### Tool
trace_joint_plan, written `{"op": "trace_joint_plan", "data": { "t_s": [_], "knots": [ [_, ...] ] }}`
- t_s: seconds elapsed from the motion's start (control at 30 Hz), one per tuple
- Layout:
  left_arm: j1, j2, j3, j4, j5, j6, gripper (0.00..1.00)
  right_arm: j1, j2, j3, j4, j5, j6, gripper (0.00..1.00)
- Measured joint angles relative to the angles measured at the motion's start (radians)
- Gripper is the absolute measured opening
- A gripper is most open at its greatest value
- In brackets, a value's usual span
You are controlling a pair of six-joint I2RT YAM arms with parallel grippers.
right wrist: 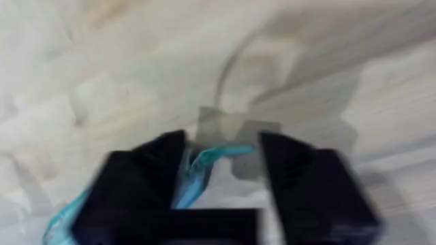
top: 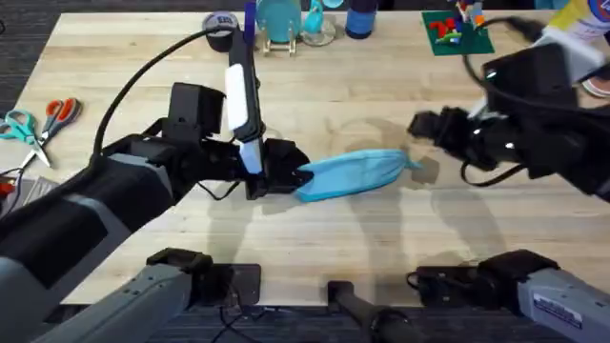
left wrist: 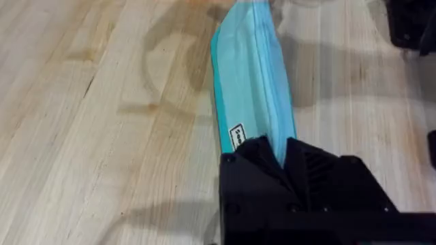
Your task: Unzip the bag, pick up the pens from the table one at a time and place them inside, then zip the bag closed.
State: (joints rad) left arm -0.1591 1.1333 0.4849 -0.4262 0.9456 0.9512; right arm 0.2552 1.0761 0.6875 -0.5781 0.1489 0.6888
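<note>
- The bag (top: pixel 355 172) lies mid-counter (top: pixel 381 248); the left pincer (left wrist: pixel 283 160) is clamped on its near end.
- The right pincer (right wrist: pixel 221 160) is moving away from the far end, jaws parted and clear of the fabric tip, probably done with the zipper pull.
- No pens visible, so zipping seems the step; next, the right pincer draws away and the left one lets go.
- Open wood around; scissors (top: pixel 38 122) sit well left.

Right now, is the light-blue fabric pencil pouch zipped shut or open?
Looks shut: the left wrist view shows the light-blue fabric pencil pouch with its zipper line closed along the visible length; the far end is hidden.
</note>
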Motion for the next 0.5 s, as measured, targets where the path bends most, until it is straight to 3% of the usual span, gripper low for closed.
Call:
{"op": "trace_joint_plan", "data": {
  "t_s": [0.07,0.1,0.37,0.5],
  "knots": [
    [0.0,0.0,0.0,0.0,0.0,0.0,0.043,-0.001,-0.038,0.019,0.002,0.025,-0.024,0.961],
    [0.0,0.0,0.0,0.0,0.0,0.0,0.043,-0.001,-0.061,0.03,0.004,0.034,-0.033,0.988],
    [0.0,0.0,0.0,0.0,0.0,0.0,0.043,-0.001,-0.22,0.064,0.025,0.052,-0.125,0.996],
    [0.0,0.0,0.0,-0.001,0.0,0.0,0.043,-0.002,-0.246,0.064,0.024,-0.02,-0.301,0.997]
  ]
}}
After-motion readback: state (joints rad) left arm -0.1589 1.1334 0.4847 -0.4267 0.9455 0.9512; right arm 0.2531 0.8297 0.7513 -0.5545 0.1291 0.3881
